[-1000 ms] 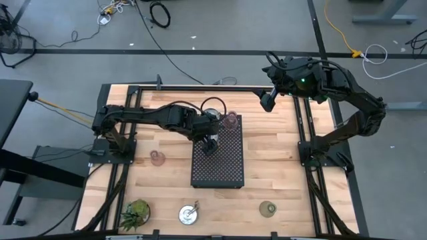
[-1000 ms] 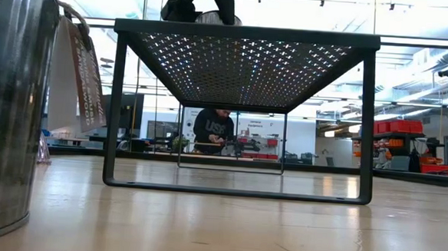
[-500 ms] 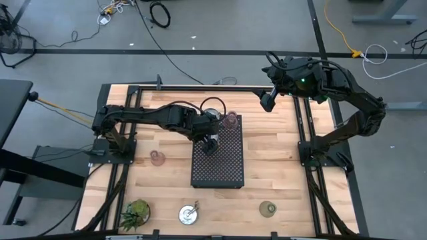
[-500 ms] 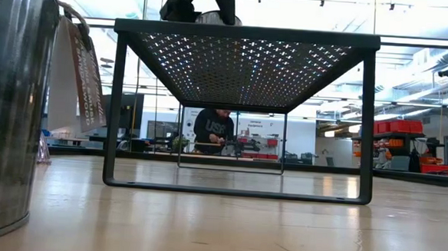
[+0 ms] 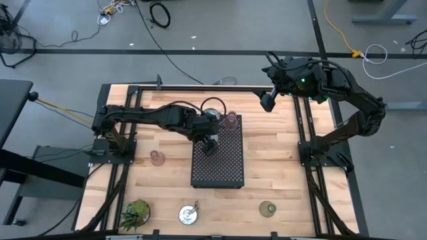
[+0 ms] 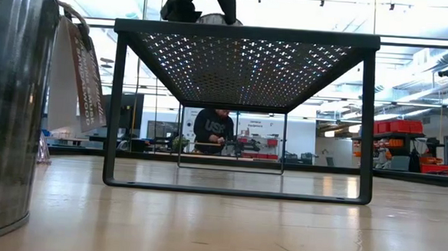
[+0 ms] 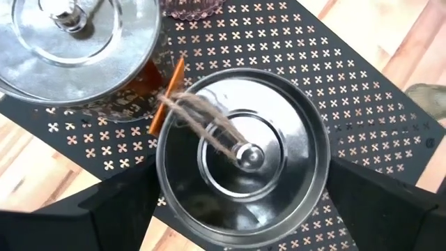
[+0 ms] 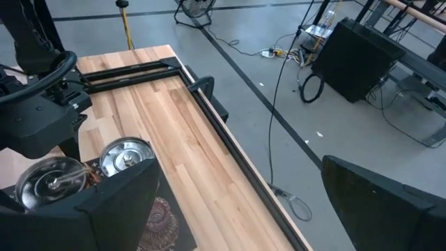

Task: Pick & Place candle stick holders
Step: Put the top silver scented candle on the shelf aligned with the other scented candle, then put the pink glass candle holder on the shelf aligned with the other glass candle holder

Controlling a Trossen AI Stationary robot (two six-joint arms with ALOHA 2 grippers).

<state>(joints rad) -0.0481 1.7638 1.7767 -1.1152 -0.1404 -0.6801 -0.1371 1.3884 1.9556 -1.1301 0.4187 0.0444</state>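
A silvery metal holder [image 7: 242, 157] with a twine loop on its lid stands on the black perforated tray [image 5: 227, 167]. My left gripper [image 5: 210, 144] is open above it. It also shows at the tray's top in the low view [image 6: 214, 18]. A second silvery holder [image 7: 77, 42] and a pink glass holder [image 5: 231, 120] stand on the tray just beyond. Another pink holder [image 5: 157, 158] stands on the table left of the tray. A third silvery holder [image 5: 189, 214] and the olive-green holder [image 5: 268, 209] stand near the front edge. My right gripper [image 5: 267, 100] is open and empty, raised over the far right. My left gripper is open around the silvery holder's round rim [image 7: 162, 164], one finger [image 7: 118, 209] on each of two opposite sides. The fingers come from above, pointing down. The holder stands upright with its base on the tray.
A spiky green plant [image 5: 135, 212] stands at the near left corner. The tray stands raised on legs [image 6: 116, 104] with open room beneath. Black frame rails [image 5: 200, 87] run along the table's far and side edges. A person shows far behind the table [image 6: 214, 129].
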